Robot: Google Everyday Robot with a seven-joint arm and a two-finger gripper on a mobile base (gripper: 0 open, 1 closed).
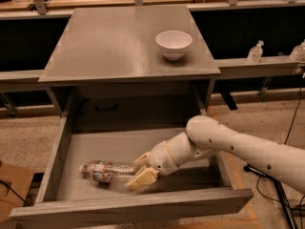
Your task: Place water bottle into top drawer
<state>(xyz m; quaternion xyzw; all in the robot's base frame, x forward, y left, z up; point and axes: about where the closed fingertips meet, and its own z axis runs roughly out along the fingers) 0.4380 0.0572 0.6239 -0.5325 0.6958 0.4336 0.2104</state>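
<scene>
The water bottle [106,171], clear with a reddish-blue label band, lies on its side on the floor of the open top drawer [138,206], towards the front left. My gripper [139,171] reaches into the drawer from the right. It is open at the bottle's right end, with one pale finger above it and one below. The white arm crosses over the drawer's right wall.
A white bowl [174,44] stands on the grey cabinet top [119,42] at the back right. Small clear bottles with nozzle tops [256,52] stand on a shelf to the right. A cardboard box [12,187] sits at the lower left. Cables run along the floor on the right.
</scene>
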